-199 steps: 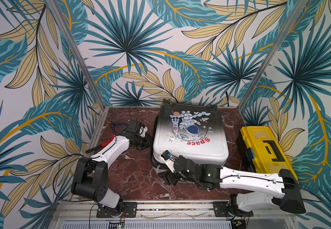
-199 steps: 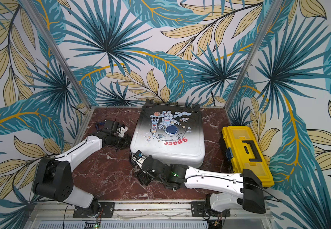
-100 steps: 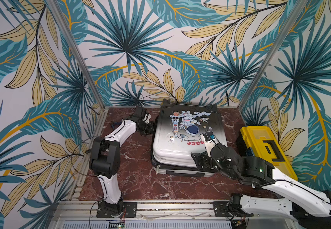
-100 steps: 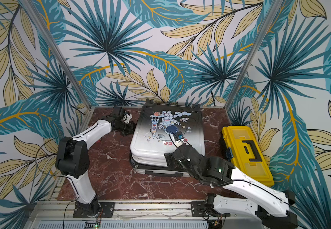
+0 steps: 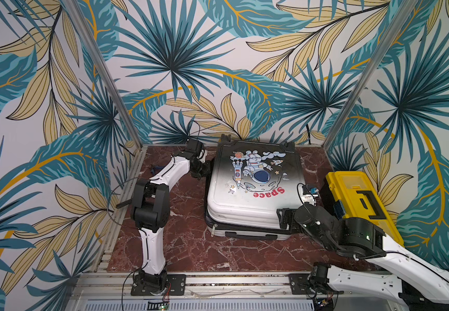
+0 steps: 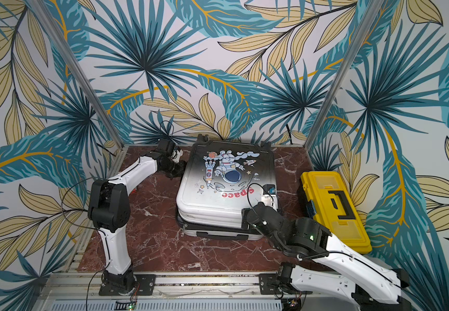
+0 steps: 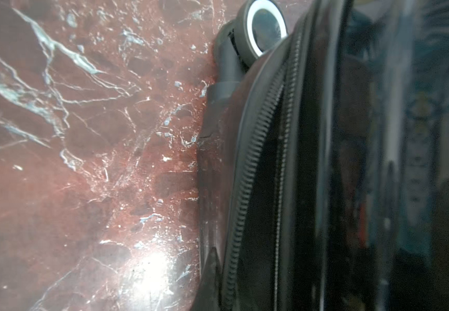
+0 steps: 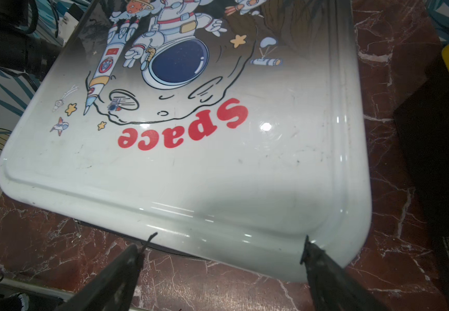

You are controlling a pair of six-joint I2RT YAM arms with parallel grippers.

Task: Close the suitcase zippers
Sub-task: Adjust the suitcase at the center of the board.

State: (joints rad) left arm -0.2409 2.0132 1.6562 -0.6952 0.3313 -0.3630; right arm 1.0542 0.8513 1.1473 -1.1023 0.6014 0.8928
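Note:
The suitcase (image 5: 253,204) (image 6: 218,204) lies flat on the marble table with its astronaut print up and the red "Space" print (image 8: 183,129) facing me. In the left wrist view the two rows of teeth of the zippers (image 7: 255,150) stand parted along the black side seam, below a wheel (image 7: 263,29). A thin metal pull tab (image 5: 212,231) hangs at the front left corner. My left gripper (image 5: 203,172) (image 7: 214,266) is shut, its tip against the far left seam; I see no tab in it. My right gripper (image 8: 224,258) (image 5: 285,219) stands open over the front right corner, its fingers (image 8: 126,266) well apart.
A yellow toolbox (image 5: 358,202) (image 6: 333,207) stands close to the suitcase's right side, beside my right arm. Leaf-patterned walls close off the back and both sides. Bare marble (image 5: 218,253) lies in front of the suitcase.
My right arm swung from the front left of the suitcase to its front right corner and its jaws opened wide. My left gripper moved back along the left side and shut.

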